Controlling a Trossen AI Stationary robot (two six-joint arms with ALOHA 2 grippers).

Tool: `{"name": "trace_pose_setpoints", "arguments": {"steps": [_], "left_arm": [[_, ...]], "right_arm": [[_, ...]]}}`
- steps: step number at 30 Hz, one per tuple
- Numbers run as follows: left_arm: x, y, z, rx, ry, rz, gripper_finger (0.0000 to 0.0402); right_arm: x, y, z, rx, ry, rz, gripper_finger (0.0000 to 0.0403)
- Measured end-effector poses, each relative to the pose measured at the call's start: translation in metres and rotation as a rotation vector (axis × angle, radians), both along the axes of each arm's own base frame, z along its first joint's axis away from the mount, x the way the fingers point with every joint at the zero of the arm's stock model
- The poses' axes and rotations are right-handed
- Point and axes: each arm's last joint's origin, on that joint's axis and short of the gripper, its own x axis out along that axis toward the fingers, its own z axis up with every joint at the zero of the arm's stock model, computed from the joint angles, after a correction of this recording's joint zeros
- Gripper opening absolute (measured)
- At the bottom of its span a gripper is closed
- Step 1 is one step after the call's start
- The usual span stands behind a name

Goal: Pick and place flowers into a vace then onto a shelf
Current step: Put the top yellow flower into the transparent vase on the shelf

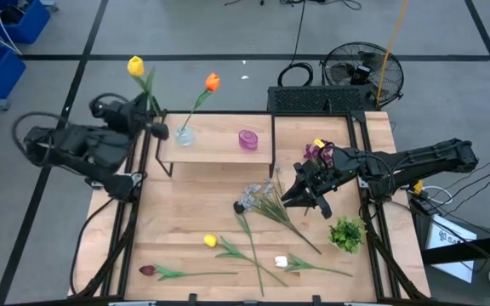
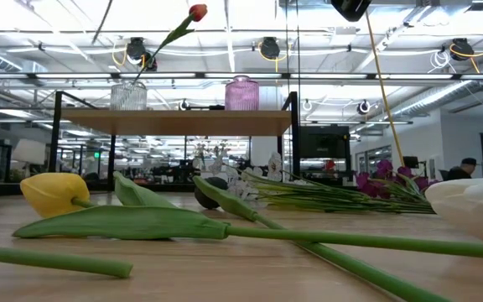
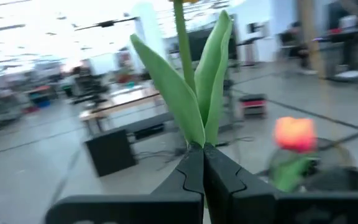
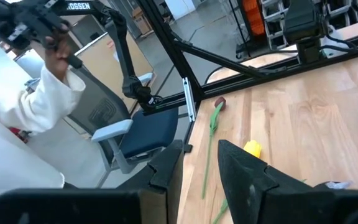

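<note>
From above: left gripper [image 1: 155,127] clamped on the green stem of a yellow tulip-like flower [image 1: 135,65], just off the worktop's far left corner, bloom hanging out over the grey floor. Beside it, on the left end of the low light-wood shelf on black legs [image 1: 215,143], a clear glass vase [image 1: 185,135] holding an orange tulip-like flower [image 1: 212,82]; a pink glass jar [image 1: 247,139] near the shelf's right end. Right gripper [image 1: 306,194] hovering by the worktop's right edge, over the purple cluster flower [image 1: 316,153], fingers a little apart; held or not, cannot tell. Pale blue-white sprays [image 1: 264,201] mid-worktop, just beside that gripper. Along the near edge: a second yellow tulip [image 1: 210,241], a dark red tulip [image 1: 147,270], a white tulip [image 1: 282,262], all lying flat. Short leafy green tuft [image 1: 346,233] near the right edge. Bare wood left of centre and before the shelf.

From table height: shelf [image 2: 174,122] raised across the back, vase [image 2: 127,95] and jar [image 2: 241,93] on top, orange bloom [image 2: 197,13] leaning high. Yellow head [image 2: 54,193] and long green stems crowding the foreground.

Left wrist: fingers [image 3: 188,180] pressed together on stem and leaves [image 3: 191,87]; orange bloom [image 3: 295,134] blurred nearby.

Right wrist: dark fingers [image 4: 244,168] parted, dark red tulip [image 4: 215,112] and yellow head [image 4: 252,148] beyond; a person's pale sleeve [image 4: 39,106] off the worktop's edge.
</note>
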Motion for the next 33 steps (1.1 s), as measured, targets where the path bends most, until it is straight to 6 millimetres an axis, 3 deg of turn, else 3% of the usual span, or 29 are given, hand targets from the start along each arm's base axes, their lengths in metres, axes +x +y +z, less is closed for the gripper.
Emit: {"name": "trace_pose_setpoints", "arguments": {"steps": [8,11,16,23,33], "left_arm": [[0.017,0.031,-0.053,-0.011,-0.039,0.197,0.0],[0.021,0.037,-0.063,-0.023,-0.093,0.232,0.0],[0.024,0.042,-0.059,-0.036,-0.197,0.263,0.0],[0.032,0.043,-0.041,-0.021,-0.122,0.277,0.0],[0.035,0.045,-0.038,-0.036,-0.152,0.256,0.0]], "right_arm": [[0.0,0.0,0.0,-0.003,-0.002,0.0,0.0093],[0.0,0.0,0.0,0.009,0.004,-0.002,0.0093],[0.0,0.0,0.0,0.01,0.004,-0.002,0.0093],[0.0,0.0,0.0,0.01,0.004,-0.002,0.0093],[0.0,0.0,0.0,0.006,0.002,-0.001,0.0093]]}}
